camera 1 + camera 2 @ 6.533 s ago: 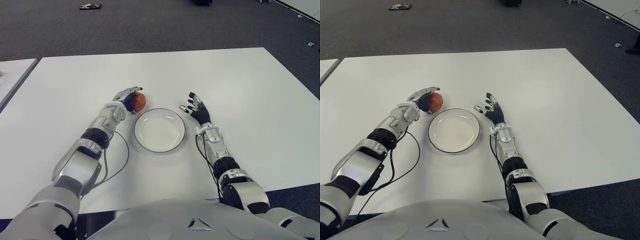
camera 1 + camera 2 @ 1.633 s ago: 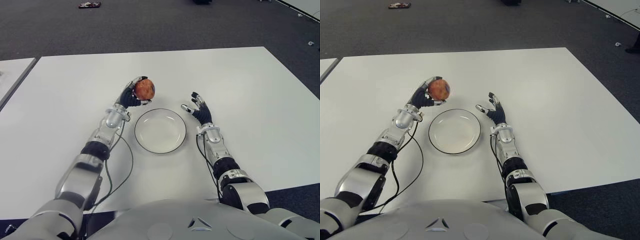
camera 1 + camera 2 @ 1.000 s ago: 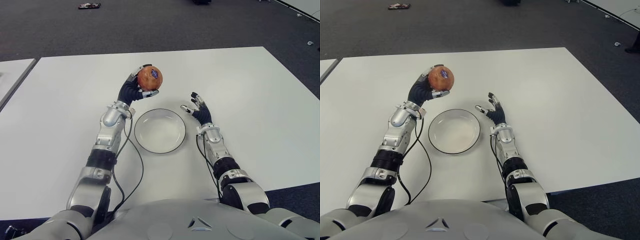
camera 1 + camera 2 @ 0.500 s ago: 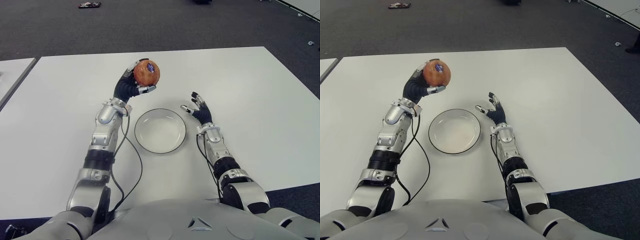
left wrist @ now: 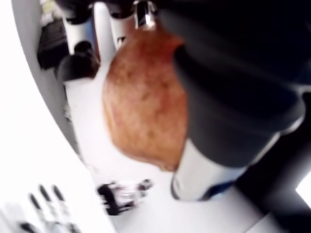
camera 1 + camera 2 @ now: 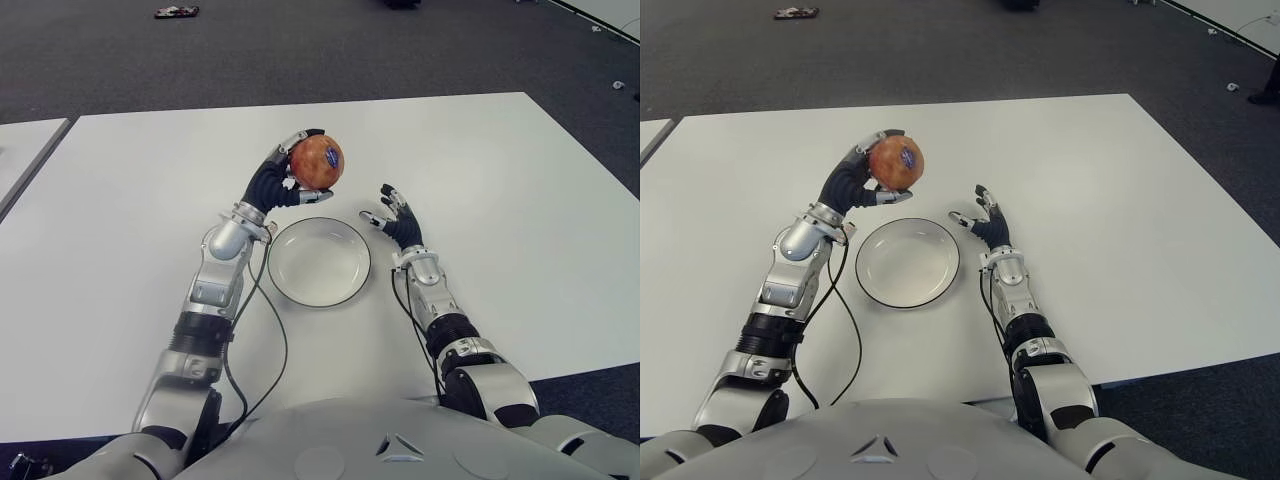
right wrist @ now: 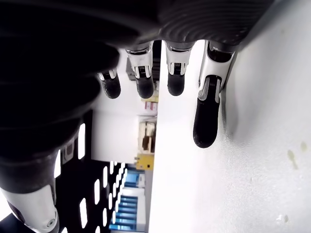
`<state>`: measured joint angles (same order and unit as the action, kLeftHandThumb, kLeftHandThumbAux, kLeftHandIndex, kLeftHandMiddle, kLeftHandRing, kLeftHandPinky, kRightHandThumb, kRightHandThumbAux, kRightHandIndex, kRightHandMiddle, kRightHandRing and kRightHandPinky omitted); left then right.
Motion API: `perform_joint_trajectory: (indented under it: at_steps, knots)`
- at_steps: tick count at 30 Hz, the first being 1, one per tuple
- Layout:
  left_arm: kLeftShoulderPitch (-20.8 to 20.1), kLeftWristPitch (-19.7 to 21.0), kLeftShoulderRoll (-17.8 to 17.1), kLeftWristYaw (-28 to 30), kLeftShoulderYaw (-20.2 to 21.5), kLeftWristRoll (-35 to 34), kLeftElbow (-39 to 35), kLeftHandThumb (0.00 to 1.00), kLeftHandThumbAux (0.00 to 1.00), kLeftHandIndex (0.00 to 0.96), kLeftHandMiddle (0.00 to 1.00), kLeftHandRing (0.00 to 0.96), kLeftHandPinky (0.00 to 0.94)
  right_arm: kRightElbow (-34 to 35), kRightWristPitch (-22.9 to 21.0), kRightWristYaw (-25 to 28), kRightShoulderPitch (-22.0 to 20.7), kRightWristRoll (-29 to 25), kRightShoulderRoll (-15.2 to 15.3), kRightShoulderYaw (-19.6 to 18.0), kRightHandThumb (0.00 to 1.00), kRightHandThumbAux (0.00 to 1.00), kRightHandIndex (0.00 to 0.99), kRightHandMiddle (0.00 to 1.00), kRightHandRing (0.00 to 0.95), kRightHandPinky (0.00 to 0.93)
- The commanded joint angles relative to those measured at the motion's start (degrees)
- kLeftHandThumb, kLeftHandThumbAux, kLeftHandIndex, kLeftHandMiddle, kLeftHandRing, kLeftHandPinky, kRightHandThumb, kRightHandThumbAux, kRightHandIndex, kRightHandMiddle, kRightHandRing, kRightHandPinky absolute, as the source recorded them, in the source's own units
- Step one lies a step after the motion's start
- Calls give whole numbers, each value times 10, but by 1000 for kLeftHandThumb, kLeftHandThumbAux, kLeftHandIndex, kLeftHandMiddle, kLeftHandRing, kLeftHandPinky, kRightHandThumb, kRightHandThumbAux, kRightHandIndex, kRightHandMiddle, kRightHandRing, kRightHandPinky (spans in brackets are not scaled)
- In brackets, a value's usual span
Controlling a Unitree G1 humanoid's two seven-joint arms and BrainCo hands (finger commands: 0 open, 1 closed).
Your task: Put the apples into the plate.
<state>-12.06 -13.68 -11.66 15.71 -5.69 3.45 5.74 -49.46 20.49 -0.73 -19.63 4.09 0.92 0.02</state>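
Observation:
My left hand (image 6: 298, 178) is shut on a red-orange apple (image 6: 317, 162) with a small blue sticker, held up in the air above the far left rim of the plate. In the left wrist view the apple (image 5: 143, 99) fills the palm between dark fingers. The white plate (image 6: 318, 261) with a dark rim sits on the white table (image 6: 500, 170), nothing in it. My right hand (image 6: 390, 213) shows just right of the plate, fingers spread and holding nothing.
A second white table edge (image 6: 30, 150) shows at the far left. Dark carpet (image 6: 300, 50) lies beyond the table, with a small dark object (image 6: 176, 12) on it. A black cable (image 6: 262, 330) hangs from my left arm.
My left hand has carried the apple to the right and higher, toward the plate. The right hand has not moved.

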Motion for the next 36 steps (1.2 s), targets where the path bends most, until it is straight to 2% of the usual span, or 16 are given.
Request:
perform_joint_trajectory:
  at_steps: [1, 6, 10, 13, 15, 18, 27, 36]
  knots:
    - [-2, -35, -22, -15, -15, 55, 22, 747, 695, 444, 883, 870, 790, -30, -32, 3, 25, 0, -3, 2, 65, 718, 0, 16, 41, 100]
    - [-2, -95, -42, -35, -43, 120, 56, 746, 696, 444, 879, 870, 839, -32, -32, 4, 24, -1, -4, 1, 65, 719, 0, 16, 40, 90]
    - [0, -139, -60, -58, -71, 180, 96, 744, 696, 444, 874, 866, 832, -31, -33, 4, 23, -1, -4, 1, 63, 719, 0, 11, 34, 83]
    - [1, -157, -69, -72, -82, 205, 117, 742, 696, 444, 871, 861, 787, -32, -33, 4, 23, -1, -4, 1, 62, 717, 0, 8, 31, 80]
    - [4, -167, -74, -82, -90, 223, 131, 741, 697, 444, 870, 854, 715, -33, -32, 3, 22, -1, -4, 1, 62, 716, 0, 8, 31, 82]
    - [8, -172, -81, -89, -98, 241, 139, 741, 696, 444, 868, 848, 691, -34, -32, 2, 20, 0, -4, 1, 63, 716, 0, 8, 30, 82]
    - [9, -167, -90, -97, -107, 265, 143, 739, 696, 444, 859, 848, 818, -36, -26, 5, 20, -4, -6, -2, 69, 704, 0, 0, 13, 52]
    - [10, -160, -95, -107, -113, 276, 141, 737, 696, 444, 846, 845, 838, -36, -9, 12, 23, -6, -6, -3, 63, 666, 0, 0, 0, 36]
